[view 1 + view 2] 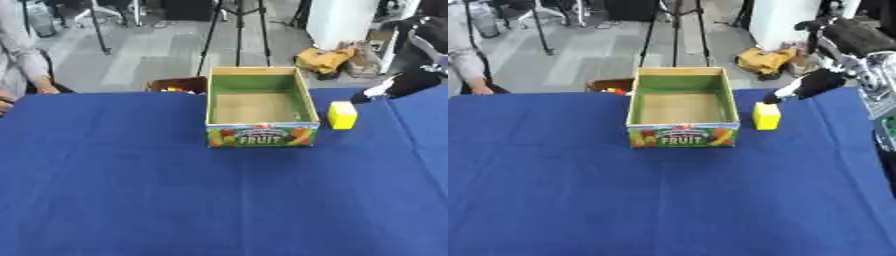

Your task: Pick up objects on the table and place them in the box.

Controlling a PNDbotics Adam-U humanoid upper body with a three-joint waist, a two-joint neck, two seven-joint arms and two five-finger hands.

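A cardboard box with green inner walls and a FRUIT label stands open at the far middle of the blue table; nothing shows inside it. Just right of the box a yellow block rests on the cloth. My right hand comes in from the upper right, its fingers stretched down and left, the tips just above the block's far right corner. It holds nothing. My left hand shows in neither view.
Behind the table's far edge, left of the box, sits a brown container with coloured things in it. My right arm fills the upper right corner. Wide blue cloth lies in front of the box.
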